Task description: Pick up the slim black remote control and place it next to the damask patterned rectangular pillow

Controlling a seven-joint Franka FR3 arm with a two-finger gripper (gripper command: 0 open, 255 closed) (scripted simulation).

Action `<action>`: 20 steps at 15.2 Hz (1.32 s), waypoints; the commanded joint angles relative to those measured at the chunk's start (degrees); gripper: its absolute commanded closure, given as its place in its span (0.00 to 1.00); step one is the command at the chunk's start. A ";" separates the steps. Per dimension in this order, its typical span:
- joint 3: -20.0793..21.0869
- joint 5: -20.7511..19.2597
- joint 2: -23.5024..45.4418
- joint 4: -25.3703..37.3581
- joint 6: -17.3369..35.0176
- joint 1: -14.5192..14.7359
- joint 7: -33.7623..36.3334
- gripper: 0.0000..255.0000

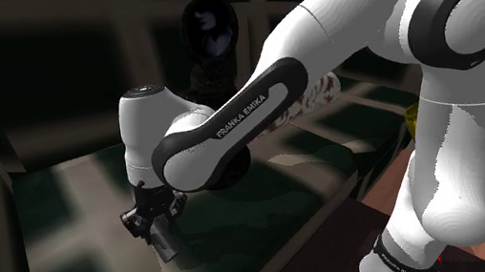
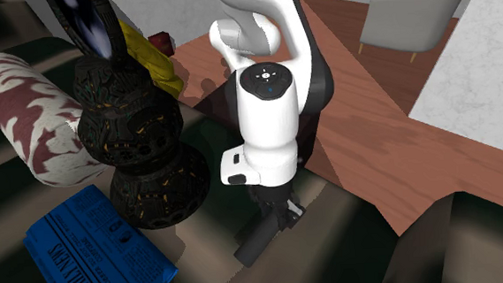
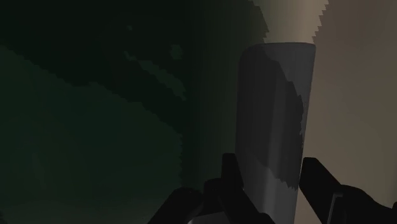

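The slim dark remote (image 2: 257,239) lies on a dark green checked cushion near its edge. My gripper (image 2: 277,211) points straight down over one end of it. In the wrist view the two black fingers (image 3: 232,181) clasp the remote (image 3: 275,102) on both long sides, so my gripper (image 3: 273,184) is shut on it. In the shoulder view my gripper (image 1: 159,226) hangs low with the remote (image 1: 167,246) sticking out below it. The white pillow with a dark red damask pattern (image 2: 29,112) lies at the second exterior view's left; part of this pillow (image 1: 320,94) shows behind the arm.
A tall dark lumpy figurine (image 2: 142,146) stands between the pillow and my gripper. A blue printed box (image 2: 96,248) lies in front of it, a yellow thing (image 2: 150,55) behind. Wooden floor (image 2: 401,155) borders the cushion; a pale armchair (image 2: 420,12) stands far off.
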 commanded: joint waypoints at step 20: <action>1.23 4.56 -7.10 6.85 -13.37 -1.16 -2.68 1.00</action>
